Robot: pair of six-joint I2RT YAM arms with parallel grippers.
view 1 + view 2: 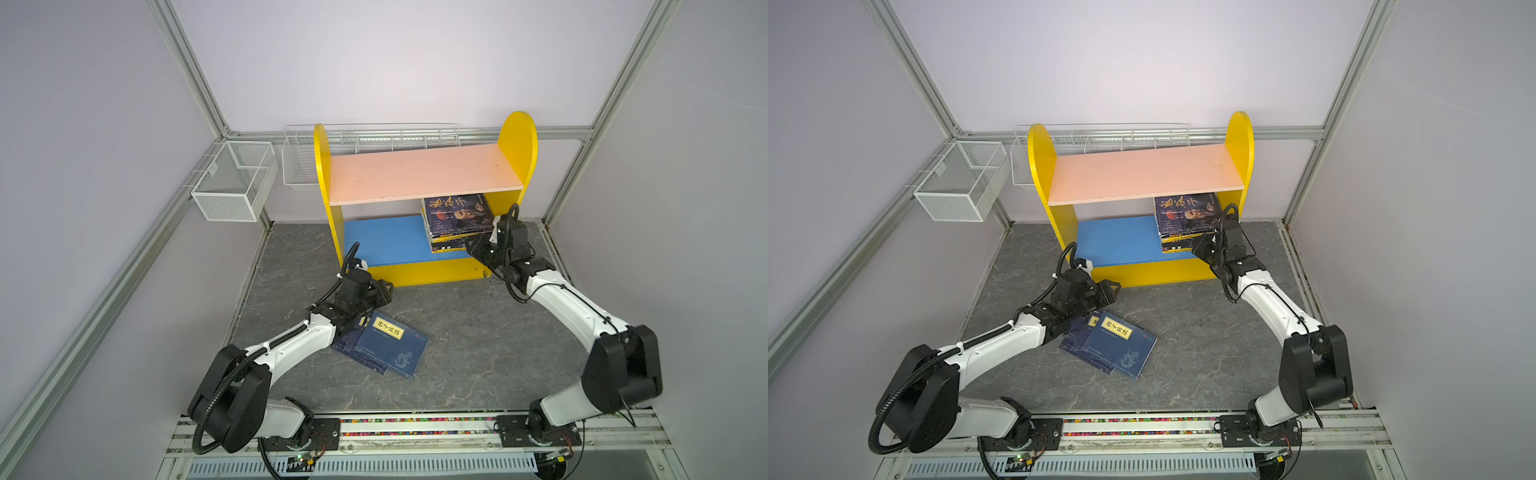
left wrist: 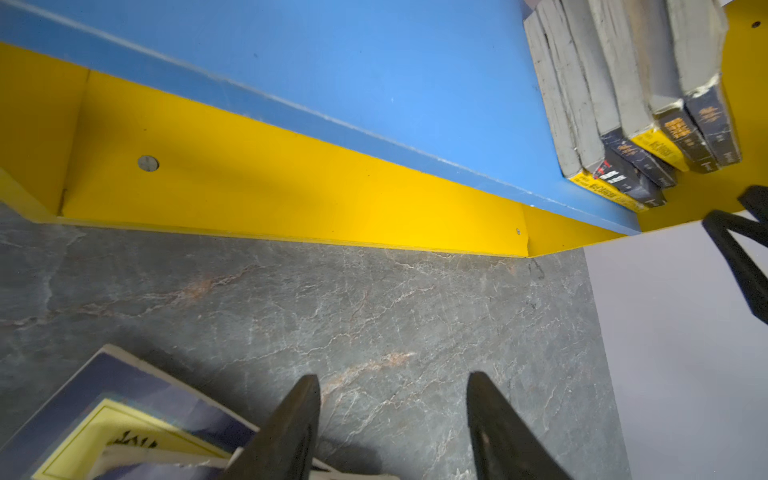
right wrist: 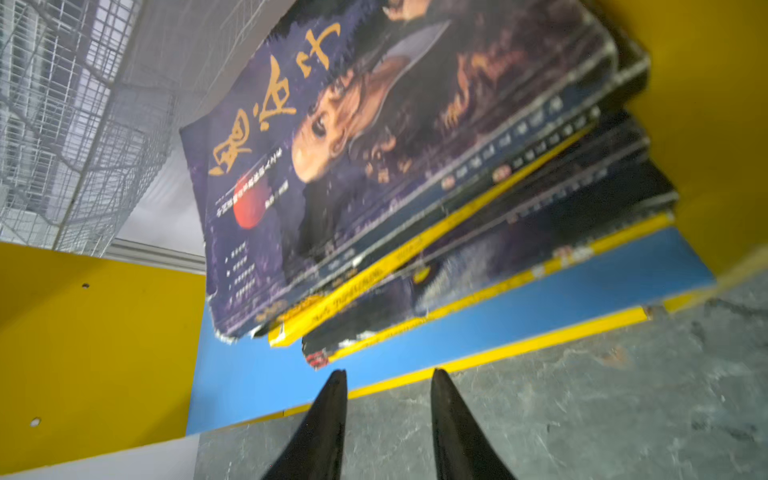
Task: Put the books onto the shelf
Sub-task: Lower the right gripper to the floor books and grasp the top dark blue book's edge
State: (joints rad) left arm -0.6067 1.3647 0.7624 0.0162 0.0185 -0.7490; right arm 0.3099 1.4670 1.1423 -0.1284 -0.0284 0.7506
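Right pincer (image 3: 388, 372) spread, empty, beside stacked books (image 1: 457, 220) on blue board (image 1: 386, 241) of shelf (image 1: 515, 141), far right. Left pincer (image 2: 392, 376) spread too, over counter (image 1: 478, 332) by navy books (image 1: 390, 345). Nxt, I'd guess: left must pinch one.

Top views: bright, even, diffuse light from above, no glare; wide-angle lens splays silver aluminium frame posts (image 1: 189, 70) outward. Left wrist view: crisp mid-frame, soft shadow on grey marbled table (image 2: 374, 311); left pincer (image 2: 392, 376) + navy yellow-labelled paperback (image 2: 124, 395) out of focus. Right wrist view: stack of dark paperbacks (image 3: 415, 166) smeared w/ blur, small print unreadable.
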